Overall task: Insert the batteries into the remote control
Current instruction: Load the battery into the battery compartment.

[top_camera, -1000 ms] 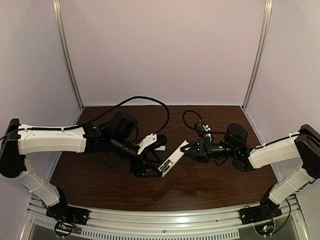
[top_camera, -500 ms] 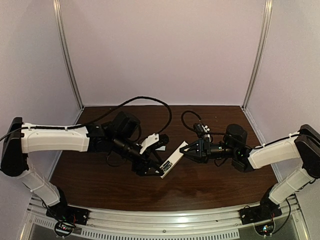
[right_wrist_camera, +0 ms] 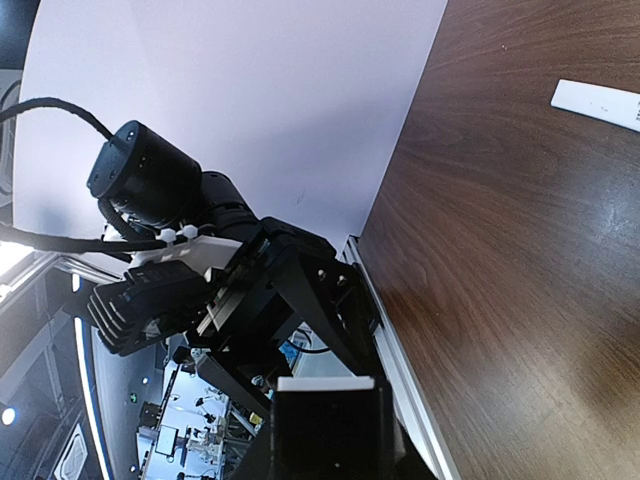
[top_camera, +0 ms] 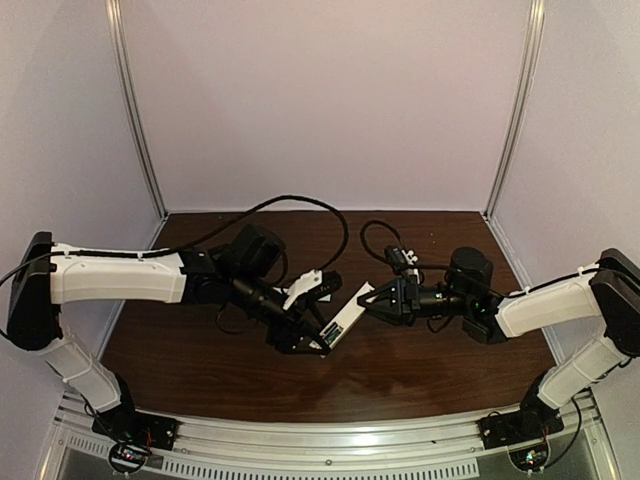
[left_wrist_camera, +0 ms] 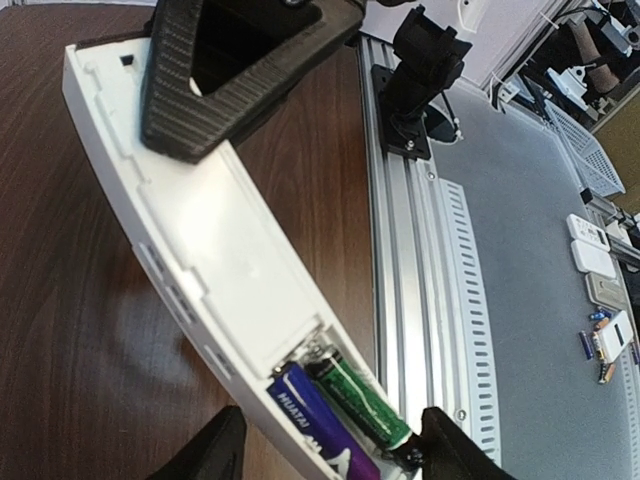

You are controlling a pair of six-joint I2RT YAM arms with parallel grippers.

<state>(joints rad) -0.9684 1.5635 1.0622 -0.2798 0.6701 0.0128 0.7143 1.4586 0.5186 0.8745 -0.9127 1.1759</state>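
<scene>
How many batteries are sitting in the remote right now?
2: a bluish-purple battery and a green battery beside it, both in the open compartment of the remote control. The closed part might hide more.

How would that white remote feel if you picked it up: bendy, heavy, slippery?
Probably stiff: the remote control juts straight from the right gripper, pinched at one end, without sagging. Likely light, though the batteries in its open compartment weight the other end. Its smooth plastic might slip a little.
</scene>
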